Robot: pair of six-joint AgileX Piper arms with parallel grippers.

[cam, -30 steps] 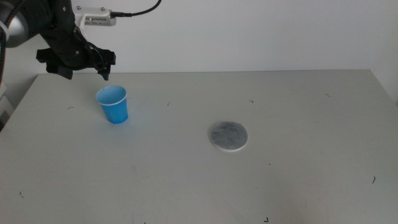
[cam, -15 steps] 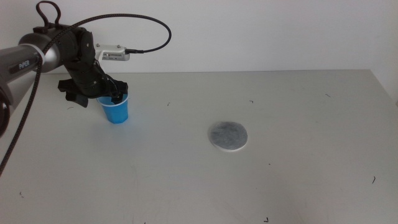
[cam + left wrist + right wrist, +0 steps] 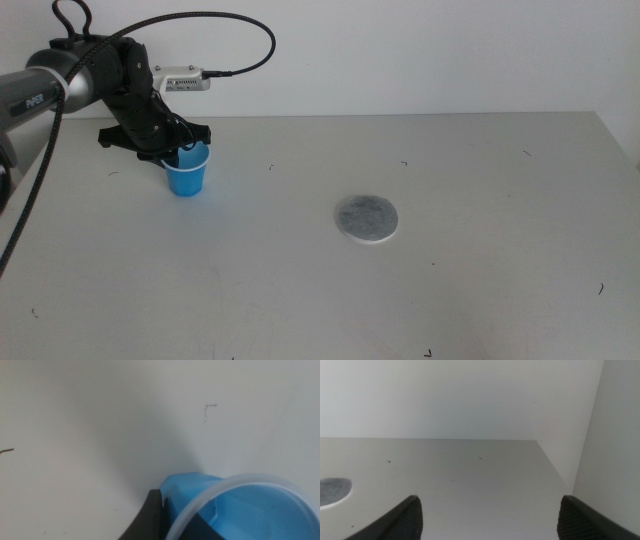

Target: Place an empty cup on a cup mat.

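Note:
The blue cup (image 3: 187,174) stands upright at the table's back left and fills the lower corner of the left wrist view (image 3: 250,510). My left gripper (image 3: 180,152) is down on the cup's rim, with one jaw outside the wall and one inside (image 3: 177,510), shut on the wall. The cup rests on the table and looks empty. The grey cup mat (image 3: 365,218) lies flat near the table's middle, well to the right of the cup. My right gripper (image 3: 490,520) is open and empty, out of the middle view, and its wrist view shows the mat's edge (image 3: 332,491).
The grey table (image 3: 480,280) carries only a few small dark marks. A black cable (image 3: 240,25) loops over the left arm (image 3: 90,75). The wall stands behind the table's back edge.
My left gripper came down from above the cup onto its rim and settled with its jaws astride the wall. The cup and mat stayed in place.

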